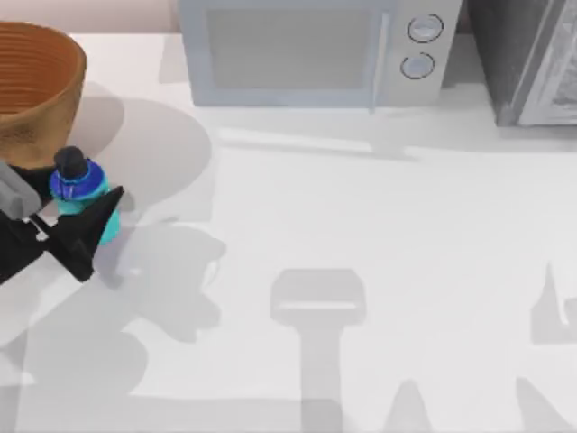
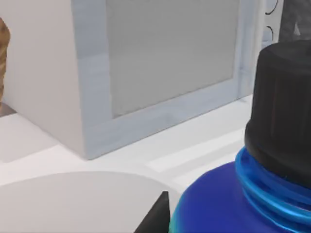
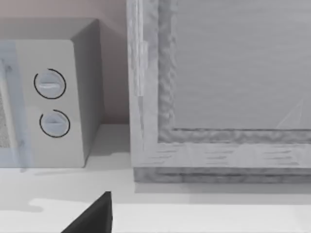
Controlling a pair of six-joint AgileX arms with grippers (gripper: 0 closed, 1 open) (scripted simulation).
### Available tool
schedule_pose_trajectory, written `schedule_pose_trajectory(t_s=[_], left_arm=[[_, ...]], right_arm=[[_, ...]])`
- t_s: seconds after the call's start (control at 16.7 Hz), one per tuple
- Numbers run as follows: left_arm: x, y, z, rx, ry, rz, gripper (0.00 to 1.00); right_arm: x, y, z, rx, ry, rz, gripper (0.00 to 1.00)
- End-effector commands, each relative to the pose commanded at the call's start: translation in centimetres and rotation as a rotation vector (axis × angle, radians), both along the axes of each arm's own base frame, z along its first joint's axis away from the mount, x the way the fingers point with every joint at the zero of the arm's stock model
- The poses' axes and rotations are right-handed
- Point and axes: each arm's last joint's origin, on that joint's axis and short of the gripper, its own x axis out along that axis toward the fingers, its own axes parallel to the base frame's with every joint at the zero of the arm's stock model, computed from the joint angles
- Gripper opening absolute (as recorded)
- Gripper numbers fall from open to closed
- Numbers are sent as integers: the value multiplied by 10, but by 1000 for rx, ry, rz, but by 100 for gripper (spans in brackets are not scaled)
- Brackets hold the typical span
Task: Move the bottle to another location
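Observation:
The bottle, small with a cyan body, blue shoulder and round black cap, is at the table's left side, just in front of the basket. My left gripper reaches in from the left edge and is shut on the bottle, one black finger crossing its cyan body. The left wrist view has the bottle very close, its black cap large, and a dark fingertip beside the blue shoulder. One dark fingertip of my right gripper pokes into the right wrist view, facing the back right of the table.
A brown wicker basket stands at the back left, close behind the bottle. A white microwave sits at the back centre, and a grey textured box at the back right. The open white tabletop spreads across the middle and right.

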Motion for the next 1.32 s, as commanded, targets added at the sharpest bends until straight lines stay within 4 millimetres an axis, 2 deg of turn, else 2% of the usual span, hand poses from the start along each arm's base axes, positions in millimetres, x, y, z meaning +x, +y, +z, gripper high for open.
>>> schedule_pose_trajectory(t_s=[0.42, 0.72, 1.32], left_arm=[[35, -35, -26, 0, -5, 0, 0], [38, -39, -30, -1, -4, 1, 0], [38, -39, -30, -1, -4, 1, 75]], right_arm=[[0, 0, 0, 0, 0, 0, 100], [0, 0, 0, 0, 0, 0, 100], [0, 0, 0, 0, 0, 0, 100]])
